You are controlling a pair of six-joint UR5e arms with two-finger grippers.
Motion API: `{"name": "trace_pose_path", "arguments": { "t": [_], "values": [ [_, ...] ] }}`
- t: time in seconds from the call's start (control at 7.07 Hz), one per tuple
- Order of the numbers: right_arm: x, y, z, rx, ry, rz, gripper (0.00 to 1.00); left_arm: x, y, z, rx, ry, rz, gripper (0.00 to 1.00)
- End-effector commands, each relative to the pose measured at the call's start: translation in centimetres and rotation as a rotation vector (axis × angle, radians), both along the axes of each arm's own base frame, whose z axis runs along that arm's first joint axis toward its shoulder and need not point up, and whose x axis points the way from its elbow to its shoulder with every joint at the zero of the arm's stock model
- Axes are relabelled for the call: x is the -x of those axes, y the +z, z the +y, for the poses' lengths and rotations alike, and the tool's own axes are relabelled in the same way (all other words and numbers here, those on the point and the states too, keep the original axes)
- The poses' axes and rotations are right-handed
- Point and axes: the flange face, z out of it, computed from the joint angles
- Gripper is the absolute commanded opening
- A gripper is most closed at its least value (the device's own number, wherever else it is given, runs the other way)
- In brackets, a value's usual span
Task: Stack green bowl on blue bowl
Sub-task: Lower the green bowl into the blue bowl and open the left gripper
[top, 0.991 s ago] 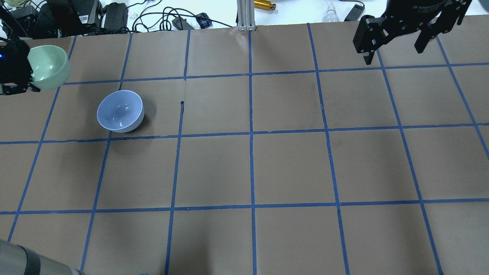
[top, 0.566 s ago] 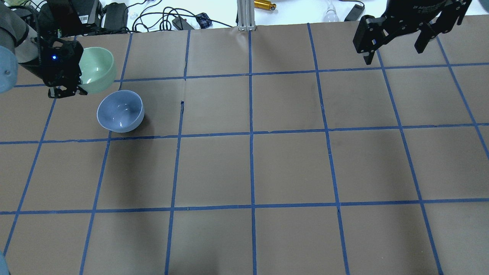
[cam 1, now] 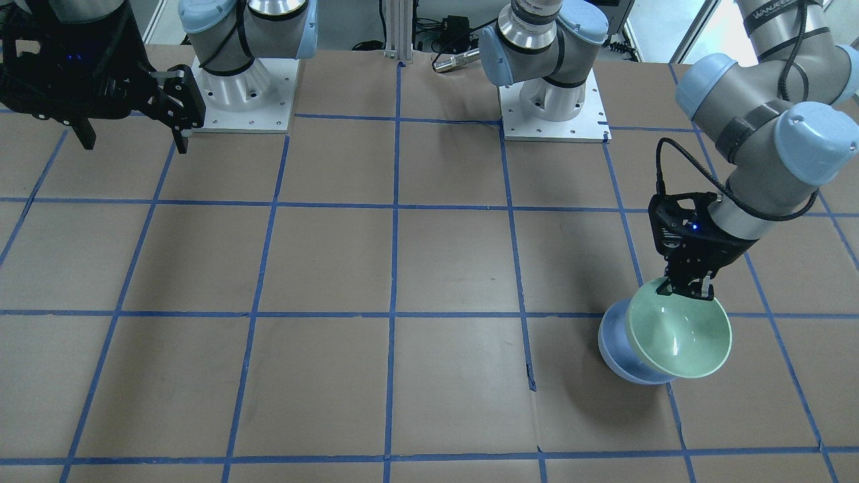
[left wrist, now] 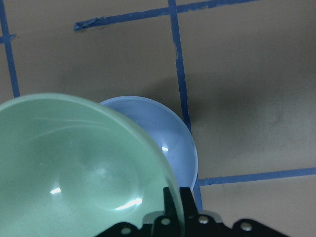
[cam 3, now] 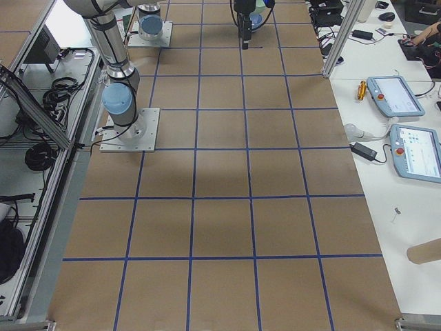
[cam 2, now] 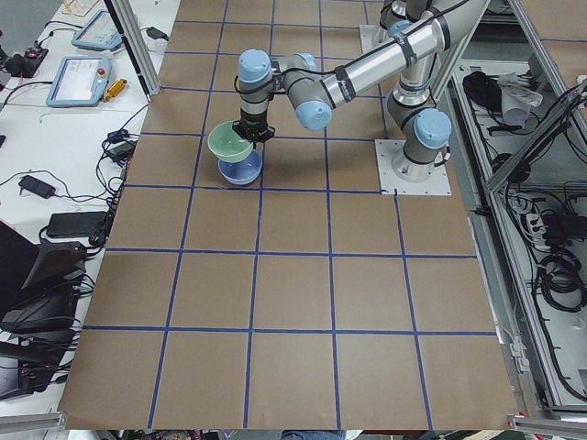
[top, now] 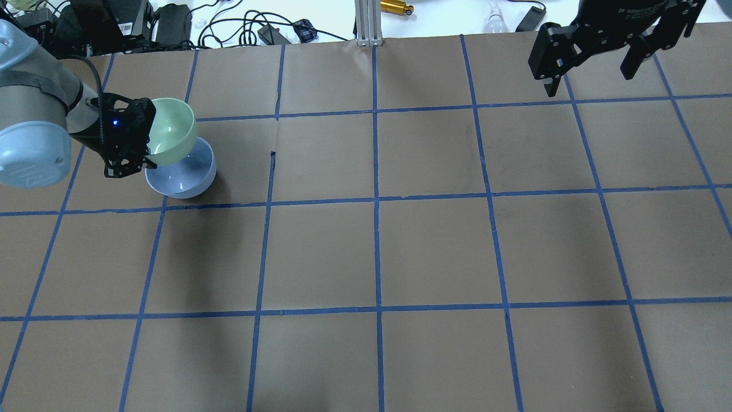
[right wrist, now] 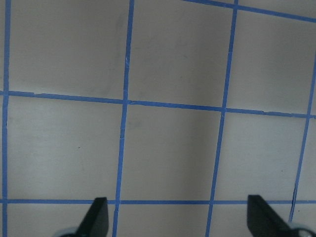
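The left gripper (top: 144, 162) is clamped on the rim of the green bowl (top: 171, 129): the jaws are closed to the thickness of the wall, one inside the bowl and one outside, as seen at the bottom edge of the left wrist view. Nothing else is touched by them. The right gripper (top: 589, 80) is held above the table (top: 434, 246) at the upper right of the overhead frame, its jaws spread wide and empty; in the right wrist view only the two fingertips (right wrist: 96, 219) are seen, cut off by the lower edge.

The green bowl is carried at the upper left of the overhead frame, partly over the blue bowl (top: 184, 178), which is set upright on the table just below it in that frame. In the front-facing view the green bowl (cam 1: 681, 335) is found at the lower right and most of the blue bowl (cam 1: 612, 349) is covered by it — only a crescent on its left side is shown. Whether the two bowls touch cannot be made out. In the exterior right view both are too small and too hidden behind the far arm to be read.

The green bowl is held mouth up but tipped, the gripped edge raised. Being round, it shows no long axis.
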Motion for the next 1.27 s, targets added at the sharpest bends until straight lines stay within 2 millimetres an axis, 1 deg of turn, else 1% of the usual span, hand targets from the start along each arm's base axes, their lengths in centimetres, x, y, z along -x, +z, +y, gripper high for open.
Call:
{"name": "trace_pose_path", "arguments": {
  "t": [0.0,0.14,0.28,0.42,0.57,0.85,1.13],
  "values": [
    [0.0,0.0,0.0,0.000,0.000,0.000,1.00,-0.4,-1.2,-0.1,0.002,0.007,0.000,0.00],
    [0.0,0.0,0.0,0.000,0.000,0.000,1.00,-0.3,-1.3,-0.1,0.000,0.007,0.003,0.00],
    [0.0,0.0,0.0,0.000,0.000,0.000,1.00,-0.3,-1.9,-0.1,-0.010,0.009,0.007,0.32],
    [0.0,0.0,0.0,0.000,0.000,0.000,1.00,-0.1,-2.8,0.4,-0.025,0.017,0.011,0.93],
    [0.0,0.0,0.0,0.000,0.000,0.000,1.00,-0.1,-2.9,0.6,-0.030,0.027,0.011,1.00],
    [0.0,0.0,0.0,0.000,0.000,0.000,1.00,0.3,-1.0,0.8,-0.003,0.096,0.009,1.00],
    [0.0,0.0,0.0,0.000,0.000,0.000,1.00,0.9,2.7,1.2,0.028,0.219,0.024,1.00]
  ]
}}
